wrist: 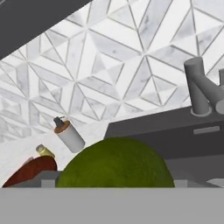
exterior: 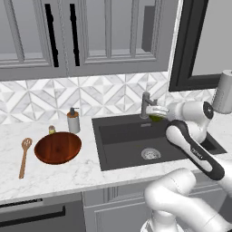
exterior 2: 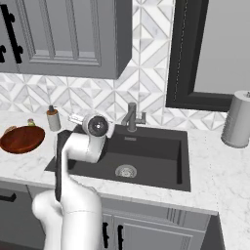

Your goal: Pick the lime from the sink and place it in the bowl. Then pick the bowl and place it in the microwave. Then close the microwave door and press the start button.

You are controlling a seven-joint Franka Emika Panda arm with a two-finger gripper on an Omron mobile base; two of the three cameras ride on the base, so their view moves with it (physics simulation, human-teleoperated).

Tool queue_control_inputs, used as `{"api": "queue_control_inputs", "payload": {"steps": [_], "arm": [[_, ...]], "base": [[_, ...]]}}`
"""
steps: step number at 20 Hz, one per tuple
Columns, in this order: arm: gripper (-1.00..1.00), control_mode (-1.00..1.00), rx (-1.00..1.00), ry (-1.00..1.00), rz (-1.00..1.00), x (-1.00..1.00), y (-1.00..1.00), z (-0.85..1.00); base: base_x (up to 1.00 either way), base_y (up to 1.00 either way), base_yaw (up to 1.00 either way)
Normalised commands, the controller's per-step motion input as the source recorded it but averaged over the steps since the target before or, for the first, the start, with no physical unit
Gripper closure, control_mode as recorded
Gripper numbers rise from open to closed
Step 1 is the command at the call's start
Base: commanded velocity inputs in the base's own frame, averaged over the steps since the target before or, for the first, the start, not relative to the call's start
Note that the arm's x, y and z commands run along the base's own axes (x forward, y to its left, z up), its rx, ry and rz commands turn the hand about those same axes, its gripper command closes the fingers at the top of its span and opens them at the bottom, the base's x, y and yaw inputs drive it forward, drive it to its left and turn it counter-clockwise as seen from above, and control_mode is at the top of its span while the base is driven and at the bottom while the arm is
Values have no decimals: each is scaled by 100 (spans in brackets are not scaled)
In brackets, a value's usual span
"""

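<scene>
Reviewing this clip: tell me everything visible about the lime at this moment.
The lime is a small round fruit, dull olive-green with a faintly mottled skin. It sits at the gripper, lifted above the dark sink near the faucet, touching neither basin nor counter. In the hand view it bulges large at the bottom, its lower half cut off, and the tips of the jaws gripping it show at both sides there. The left base view shows just a green sliver under the white hand. It is well apart from the bowl.

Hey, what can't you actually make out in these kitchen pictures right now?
- Fingers: in the hand view the lime partly covers them, so the grip itself is only partly seen.
- Gripper: left base view, small and blended with the faucet.
- Bowl: hand view, cut off at the bottom.
- Small jar beside the bowl: too small to identify.
</scene>
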Motion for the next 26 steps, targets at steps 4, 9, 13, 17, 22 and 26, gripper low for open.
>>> {"api": "queue_control_inputs", "payload": {"steps": [4,9,13,17,22,26], "arm": [[100,-100,-6,15,-2,-83,4,100],[100,-100,-3,7,0,-57,42,55],[100,-100,-10,32,3,-39,75,49],[100,-100,-18,25,1,-8,96,-3],[100,-100,-16,28,2,2,78,-9],[100,-100,-3,28,6,20,73,-65]], "base": [[0,0,0],[0,0,0],[0,0,0],[0,0,0],[0,0,0],[0,0,0]]}}
